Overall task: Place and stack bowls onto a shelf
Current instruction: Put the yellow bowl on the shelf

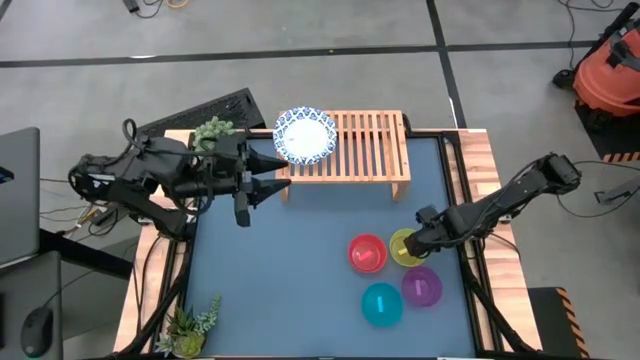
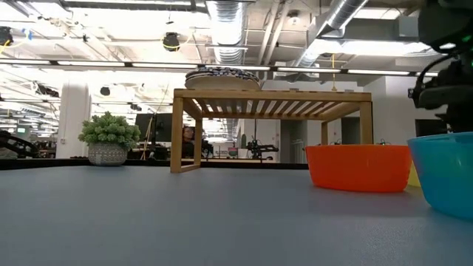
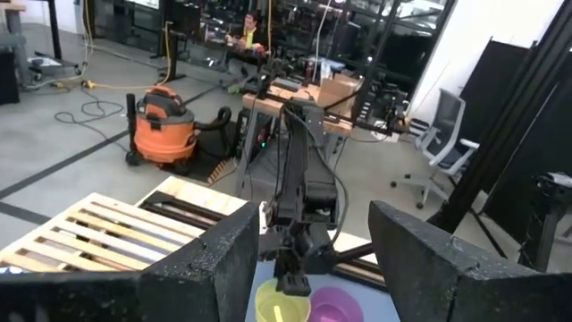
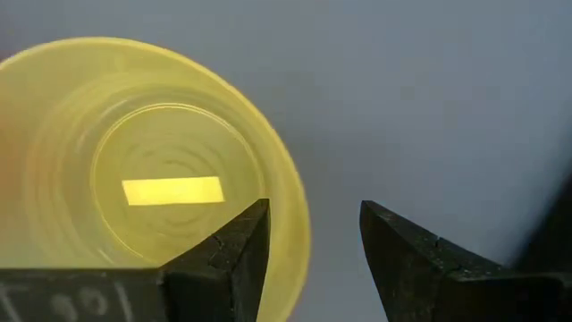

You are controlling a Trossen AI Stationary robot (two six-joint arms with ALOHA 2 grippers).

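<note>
Teal bowl (image 2: pixel 446 173): nearest the low camera, at that picture's right edge; from above it sits at the near side of the cluster of small bowls on the dark blue table (image 1: pixel 290 270)
Red bowl (image 1: pixel 367 252): left-most of the cluster, just beside the yellow bowl; its wall shows orange-red in the low view
Yellow bowl (image 4: pixel 143 179): upright on the table, with a pale yellow strip lying in its bottom; touching or nearly touching the red bowl
Purple bowl (image 1: pixel 421 286): just beside the teal bowl, on the near side of the yellow one
Right gripper (image 4: pixel 313 259): low over the yellow bowl, fingers a narrow gap apart with one over the bowl's inside and one outside the rim; holding nothing
Left gripper (image 1: pixel 268 176): held above the table just beside the left end of the shelf, fingers part open, nothing between them
Shelf (image 1: pixel 370 150): light-wood slatted rack standing at the far side of the table
Patterned bowl (image 1: pixel 305 136): white with a blue rim, resting on the left end of the shelf top; whether it is one bowl or a stack cannot be told
Potted plants (image 1: pixel 212 130): one at the far left corner, another at the near left corner
</note>
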